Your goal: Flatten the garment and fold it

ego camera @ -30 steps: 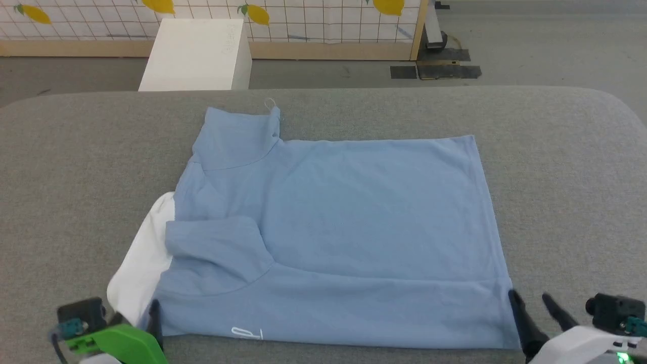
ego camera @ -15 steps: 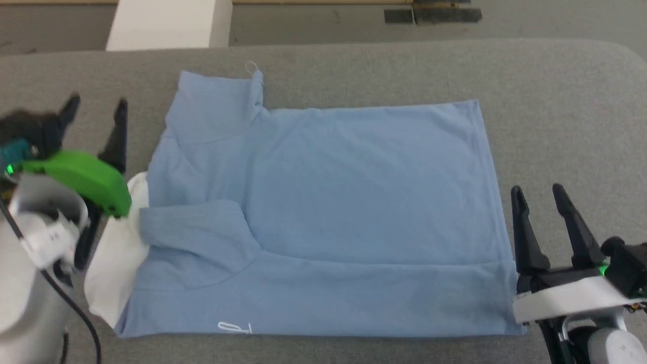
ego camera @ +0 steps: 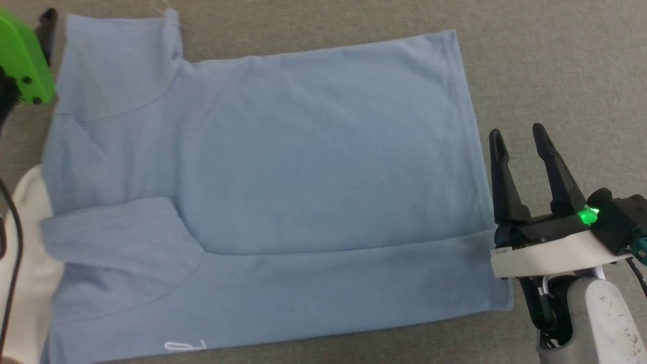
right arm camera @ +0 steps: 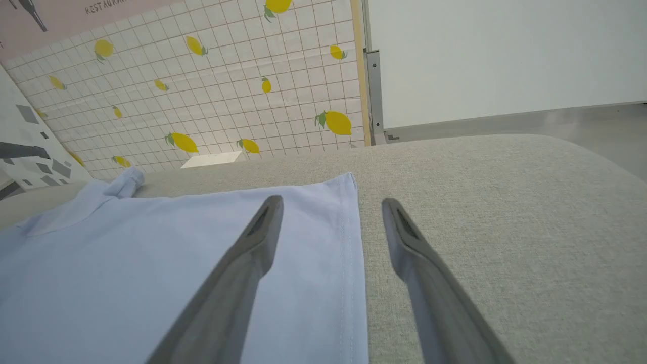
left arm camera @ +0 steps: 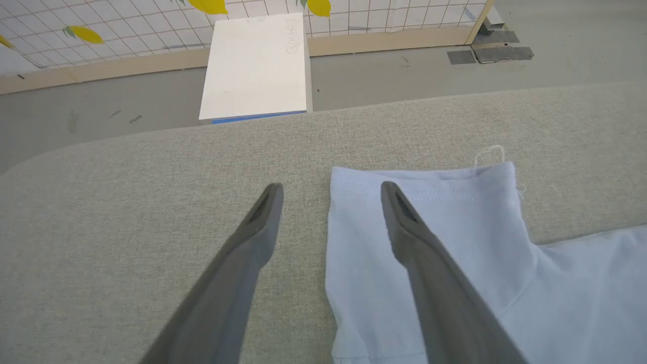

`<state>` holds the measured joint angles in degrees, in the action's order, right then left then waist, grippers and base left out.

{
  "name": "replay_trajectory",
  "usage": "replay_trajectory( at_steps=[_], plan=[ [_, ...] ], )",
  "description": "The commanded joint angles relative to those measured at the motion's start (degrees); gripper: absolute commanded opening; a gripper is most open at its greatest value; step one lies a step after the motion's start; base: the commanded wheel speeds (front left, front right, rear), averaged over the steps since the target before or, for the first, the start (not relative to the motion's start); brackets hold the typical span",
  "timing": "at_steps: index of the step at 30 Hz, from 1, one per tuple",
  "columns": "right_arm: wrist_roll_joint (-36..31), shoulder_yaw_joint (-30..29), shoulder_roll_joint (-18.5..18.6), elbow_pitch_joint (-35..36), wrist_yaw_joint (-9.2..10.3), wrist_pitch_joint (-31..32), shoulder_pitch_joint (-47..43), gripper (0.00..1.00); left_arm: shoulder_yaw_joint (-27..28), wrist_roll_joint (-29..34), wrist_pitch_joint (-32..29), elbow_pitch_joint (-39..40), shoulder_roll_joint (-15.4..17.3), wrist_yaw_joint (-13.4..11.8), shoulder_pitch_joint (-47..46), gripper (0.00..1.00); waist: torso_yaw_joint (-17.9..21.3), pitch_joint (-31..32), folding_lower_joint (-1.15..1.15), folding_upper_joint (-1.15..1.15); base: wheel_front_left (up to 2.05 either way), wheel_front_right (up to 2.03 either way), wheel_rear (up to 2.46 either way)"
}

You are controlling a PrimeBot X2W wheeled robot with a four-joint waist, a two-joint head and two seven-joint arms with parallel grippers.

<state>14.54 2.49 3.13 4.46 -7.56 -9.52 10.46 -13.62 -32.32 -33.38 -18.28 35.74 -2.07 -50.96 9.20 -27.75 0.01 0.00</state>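
Half folded, we judge, the garment (ego camera: 303,151) lies flat; left fingers (left arm camera: 255,237) at 10 o'clock, right fingers (ego camera: 504,177) at 3, gape empty.

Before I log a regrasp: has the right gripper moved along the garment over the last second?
Yes. Against the garment, the right gripper has advanced from its near right corner away from the robot, along its right edge.
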Motion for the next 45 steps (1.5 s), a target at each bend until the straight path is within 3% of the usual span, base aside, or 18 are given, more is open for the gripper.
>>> replay_trajectory(
  at_steps=[1,12,17,19,20,21,27,32,37,45],
  plan=[
    [0.5,0.4,-0.1,-0.3,0.08,-0.7,1.1,1.00,0.6,-0.9,-2.4,0.1,1.0,-1.4,-1.9,1.00,5.0,-5.2,-0.01,0.00,0.00,0.00,0.00],
    [2.0,2.1,-0.2,-1.7,0.08,-2.3,2.3,1.00,0.8,0.3,-19.0,4.5,5.6,-10.4,-3.8,1.00,7.5,-9.4,-0.01,0.00,0.00,0.00,0.00],
    [2.3,2.9,-0.2,-2.0,0.08,-2.6,3.2,1.00,0.3,1.6,-22.2,6.9,7.3,-12.6,-2.7,0.97,7.7,-9.8,-0.01,0.00,0.00,0.00,0.00],
    [2.1,3.1,-0.2,-2.2,0.08,-2.5,3.4,1.00,0.2,2.0,-22.0,7.7,7.8,-13.0,-2.3,0.43,7.7,-9.8,-0.01,0.00,0.00,0.00,0.00],
    [2.0,3.2,-0.2,-2.4,0.08,-2.4,3.5,1.00,0.1,2.4,-21.8,8.0,8.2,-12.9,-2.0,0.25,7.6,-9.8,-0.01,0.00,0.00,0.00,0.00],
    [1.9,3.3,-0.2,-2.5,0.08,-2.3,3.7,1.00,0.0,2.5,-21.7,8.2,8.4,-12.8,-1.9,0.00,7.6,-9.8,-0.01,0.00,0.00,0.00,0.00],
    [0.0,4.2,0.2,-1.7,0.08,-1.1,8.9,1.00,0.0,2.1,-19.8,9.3,8.3,-11.8,-1.8,0.00,6.9,-10.0,-0.01,0.00,0.00,0.00,0.00],
    [-1.5,3.2,0.3,-3.9,0.08,3.9,21.1,1.00,-0.6,1.3,-18.8,9.1,7.2,-10.7,-2.6,0.00,5.5,-10.2,-0.01,0.00,0.00,0.00,0.00],
    [-1.8,1.4,0.0,-13.8,0.08,18.3,33.3,1.00,-1.5,0.8,-17.2,8.7,5.6,-9.3,-3.8,0.00,3.7,-10.8,-0.01,0.00,0.00,0.00,0.00],
    [-5.2,-0.4,-0.2,-26.6,0.08,42.9,44.6,1.00,-2.8,0.3,-14.9,7.3,3.9,-7.1,-5.5,0.00,1.4,-11.8,-0.01,0.00,0.00,0.00,0.00]
  ],
)
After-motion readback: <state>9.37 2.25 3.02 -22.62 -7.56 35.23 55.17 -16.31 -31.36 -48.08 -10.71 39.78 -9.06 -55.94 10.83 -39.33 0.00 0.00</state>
